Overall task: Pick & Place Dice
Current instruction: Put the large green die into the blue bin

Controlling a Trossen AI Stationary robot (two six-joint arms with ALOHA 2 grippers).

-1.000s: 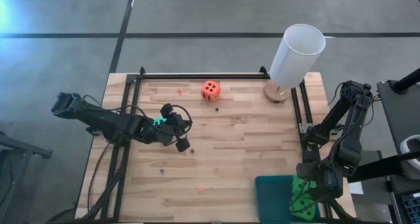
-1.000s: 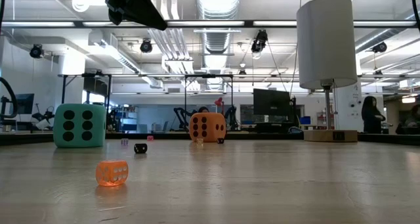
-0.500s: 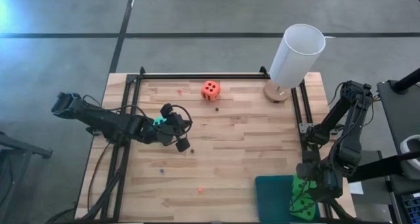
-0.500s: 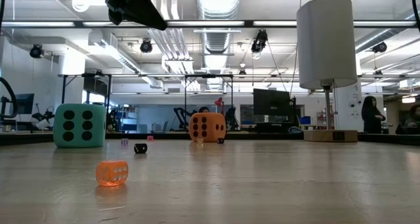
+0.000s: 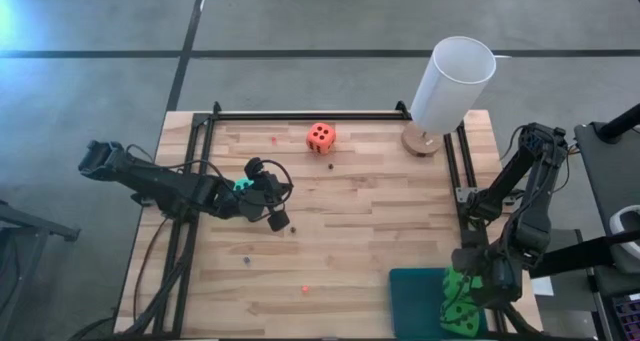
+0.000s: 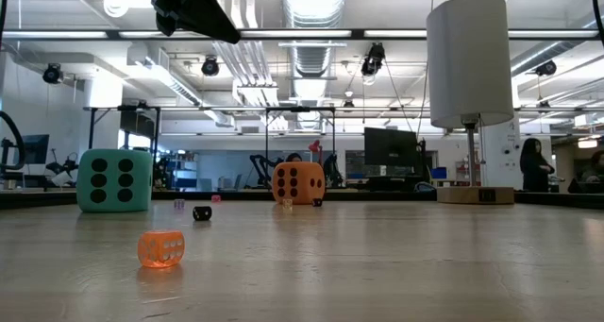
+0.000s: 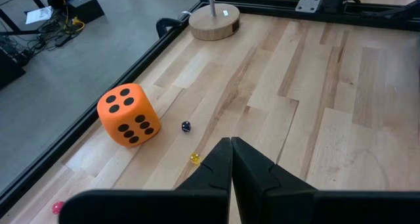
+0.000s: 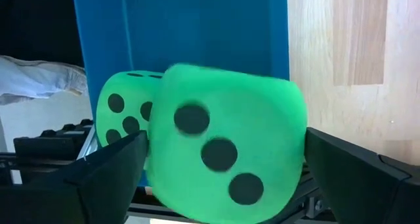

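One green die in blue bin, another between gripper fingers | wood table [image 5: 360,241] | fluorescent-lit lab

Bright, even light falls on my table [image 5: 350,231]; the ceiling strip lights [image 6: 311,1] glare white in the low view. A bluish flare washes the overhead view's left edge. Close before my right wrist camera, the green die [image 8: 230,152] looks soft and blurred.

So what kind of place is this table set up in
Most likely a robotics lab or workshop. The low view shows an open industrial ceiling with strip lights and exposed silver ducts, dark computer monitors on benches, and a person standing far behind the pale wooden plank table.
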